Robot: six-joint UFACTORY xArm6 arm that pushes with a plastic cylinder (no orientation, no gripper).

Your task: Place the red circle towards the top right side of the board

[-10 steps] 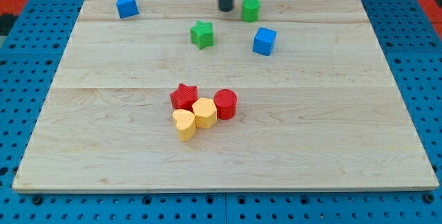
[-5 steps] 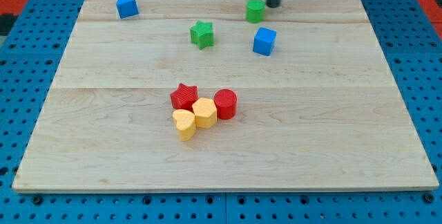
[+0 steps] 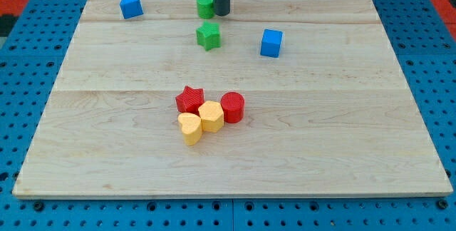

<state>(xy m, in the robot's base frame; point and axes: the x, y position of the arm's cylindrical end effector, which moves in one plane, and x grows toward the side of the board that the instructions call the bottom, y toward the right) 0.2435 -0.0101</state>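
Note:
The red circle (image 3: 233, 108) sits near the board's middle, touching a yellow hexagon (image 3: 211, 115) on its left. A red star (image 3: 190, 99) and a yellow heart (image 3: 189, 127) complete that cluster. My tip (image 3: 221, 13) is at the view's top, touching the right side of the green cylinder (image 3: 205, 6), far above the red circle.
A green star (image 3: 208, 36) lies just below the green cylinder. A blue cube (image 3: 271, 43) lies to the right of it. A blue block (image 3: 130, 6) sits at the top left. The wooden board (image 3: 356, 152) rests on a blue pegboard.
My tip swung right past the green cylinder, then back left, pushing the cylinder left along the top edge. The blue cube shifted very slightly. The red circle has not moved.

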